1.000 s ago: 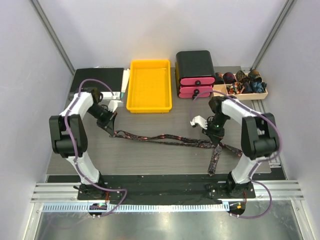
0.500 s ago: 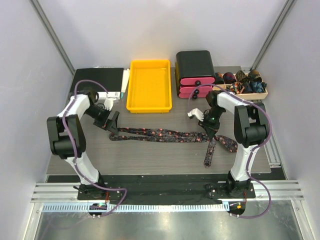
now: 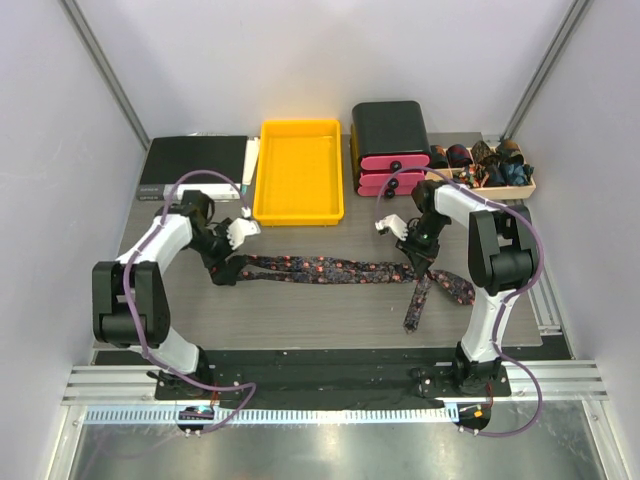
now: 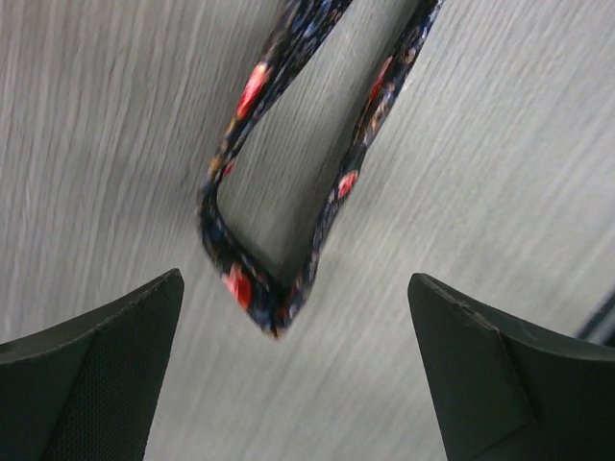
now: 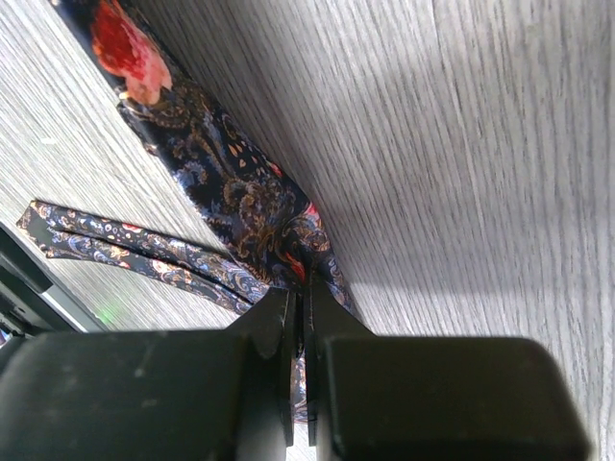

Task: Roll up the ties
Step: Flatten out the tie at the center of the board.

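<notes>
Dark speckled tie [image 3: 330, 268], doubled flat on woodgrain table [image 3: 300, 312]; left gripper [image 4: 295, 288] released, right gripper [image 5: 300, 317] pinching tie

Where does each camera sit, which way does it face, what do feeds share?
Top external: above and behind the bases, looking down on the grey wood-grain table; left arm and right arm show.
Left wrist: on the left arm, facing down; the open left pincer frames the folded dark speckled fabric necktie.
Right wrist: on the right arm, looking along the right pincer, shut on that necktie.
Shared: all three show the necktie.
</notes>
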Controlling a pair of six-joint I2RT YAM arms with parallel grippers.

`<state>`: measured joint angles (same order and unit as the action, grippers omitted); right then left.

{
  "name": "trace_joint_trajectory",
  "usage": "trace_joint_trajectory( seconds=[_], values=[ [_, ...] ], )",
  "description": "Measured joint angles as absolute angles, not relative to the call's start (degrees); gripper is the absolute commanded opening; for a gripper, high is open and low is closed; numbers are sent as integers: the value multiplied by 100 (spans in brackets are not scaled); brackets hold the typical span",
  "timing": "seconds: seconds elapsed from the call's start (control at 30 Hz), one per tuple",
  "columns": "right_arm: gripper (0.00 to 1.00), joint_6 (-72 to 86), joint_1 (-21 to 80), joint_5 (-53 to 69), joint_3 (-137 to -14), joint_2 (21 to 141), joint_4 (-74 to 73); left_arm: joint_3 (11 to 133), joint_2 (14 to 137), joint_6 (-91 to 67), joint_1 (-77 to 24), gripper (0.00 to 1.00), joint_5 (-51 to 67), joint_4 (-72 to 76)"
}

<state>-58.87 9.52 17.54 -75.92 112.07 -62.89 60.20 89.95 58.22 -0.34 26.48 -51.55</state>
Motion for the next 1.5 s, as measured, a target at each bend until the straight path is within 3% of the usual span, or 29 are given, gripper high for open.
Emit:
trace_joint_trajectory(
  seconds=[0.03, 0.13, 0.17, 0.33, 0.47, 0.53, 0.83, 0.9, 0.93, 1.03, 1.23, 1.5],
  values=[
    [3, -5861, 952, 1752, -7581, 11207, -6276, 5955, 8995, 5887, -104, 94, 2591, -5059],
    [1, -5833, 954, 1752, -7546, 11198, -6246, 5789, 9048, 6007, -342, 76, 2344, -4718],
    [1, -5828, 958, 1752, -7522, 11177, -6226, 5774, 9096, 6049, -410, 62, 2250, -4628],
    [1, -5830, 969, 1754, -7317, 11010, -6064, 5771, 9297, 6090, -504, 34, 1896, -4475],
    [1, -5833, 978, 1772, -7116, 10853, -5968, 5765, 9301, 6062, -515, 7, 1785, -4587],
    [1, -5854, 1004, 1776, -6967, 10748, -5955, 5743, 9301, 6049, -513, 0, 1761, -4711],
    [2, -6722, 1096, 1846, -6735, 10591, -6781, 6541, 9209, 6501, -257, 0, 2084, -6790],
    [6, -6777, 1116, 1848, -7050, 10849, -7054, 6917, 9439, 6523, -172, 0, 2128, -7161],
    [16, -6779, 1120, 1859, -7314, 11080, -7133, 7070, 9598, 6508, -141, 0, 2143, -7262],
    [27, -6648, 1125, 1903, -8119, 11848, -7363, 7516, 10409, 6333, -64, 0, 2141, -7369],
    [32, -6257, 1122, 1946, -8597, 12164, -7671, 7677, 11369, 5883, 43, 0, 2027, -7363],
    [50, -5424, 676, 1632, -8742, 11852, -7116, 7730, 11522, 5457, 316, 4, 1796, -7284]
  ],
)
